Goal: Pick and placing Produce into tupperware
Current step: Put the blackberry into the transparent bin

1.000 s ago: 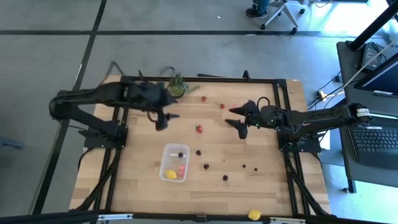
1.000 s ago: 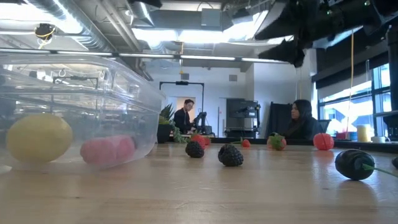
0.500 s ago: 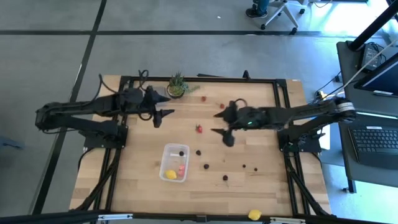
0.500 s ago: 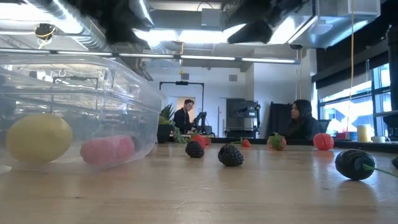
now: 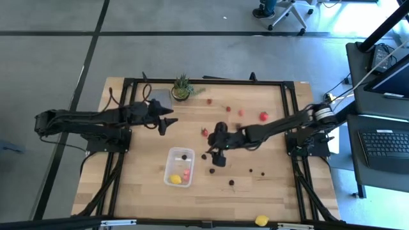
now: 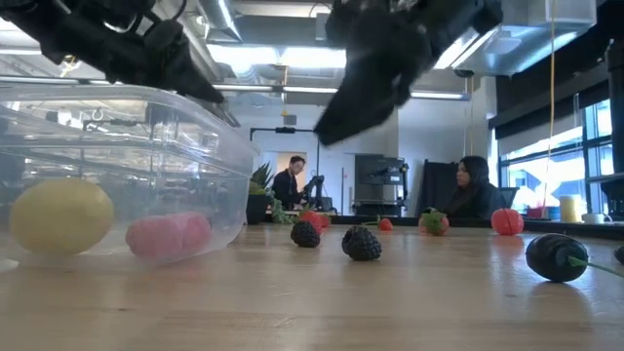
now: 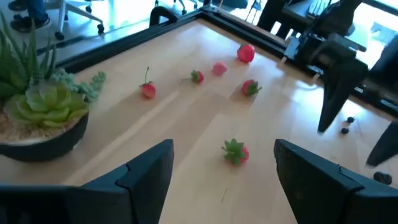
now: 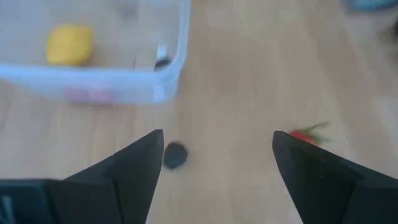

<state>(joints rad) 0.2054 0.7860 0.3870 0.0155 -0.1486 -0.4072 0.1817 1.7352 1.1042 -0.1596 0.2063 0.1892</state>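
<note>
- Right gripper [image 5: 216,154] over bench [image 5: 275,191] beside tupperware [image 5: 178,166], jaws spread, empty, dark berry [image 8: 175,155] below.
- Left gripper [image 5: 167,116] near potted plant [image 5: 182,86], jaws spread, empty.

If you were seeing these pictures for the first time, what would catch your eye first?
The right claw, jaws open, hangs over the table's middle above dark berries just right of the clear tub, which holds a lemon and a pink piece. The open left claw waits beside the potted plant.
</note>
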